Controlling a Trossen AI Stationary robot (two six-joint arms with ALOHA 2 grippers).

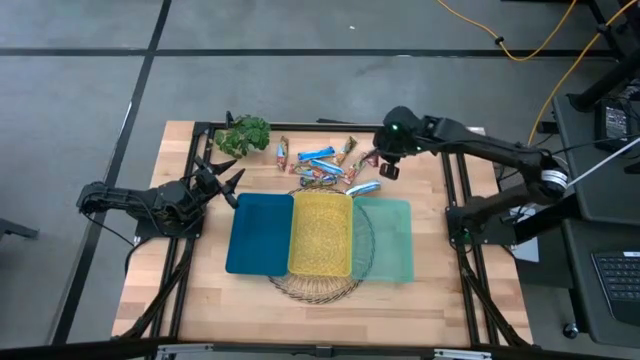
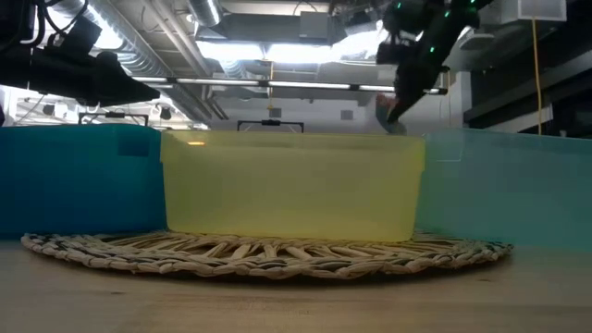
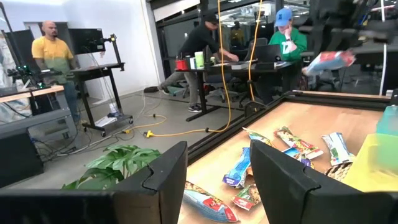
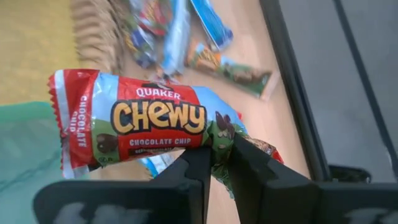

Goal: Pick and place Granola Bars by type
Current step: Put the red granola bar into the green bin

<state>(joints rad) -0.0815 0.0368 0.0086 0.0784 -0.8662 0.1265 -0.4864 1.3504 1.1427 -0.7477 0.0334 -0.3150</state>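
1. The right gripper [image 4: 216, 163] hung above the far part of the desk [image 1: 200, 290], near the far corner of the green bin [image 1: 385, 240], its jaws pinched on one end of a red chocolate chip bar [image 4: 143, 121]. Only the wrapper's tail sat between the jaws, so the bar could swing or slip out on the way, in my judgement.
2. The bar jutted sideways from the jaws; released too early it might have landed on the bin's rim or back on the pile [image 1: 325, 165].
3. The left gripper [image 1: 222, 180] waited near the left edge of the desk, beside the plant [image 1: 245, 133], jaws partly apart and empty.
4. Count: three bins side by side on a woven mat [image 1: 320, 285], namely a blue bin [image 1: 260, 235], a yellow bin [image 1: 320, 235] and the green one.
5. Loose bars lay along the far edge of the desk, roughly seven or eight, blue-white and red-brown; overlap kept the count uncertain. One more was held.
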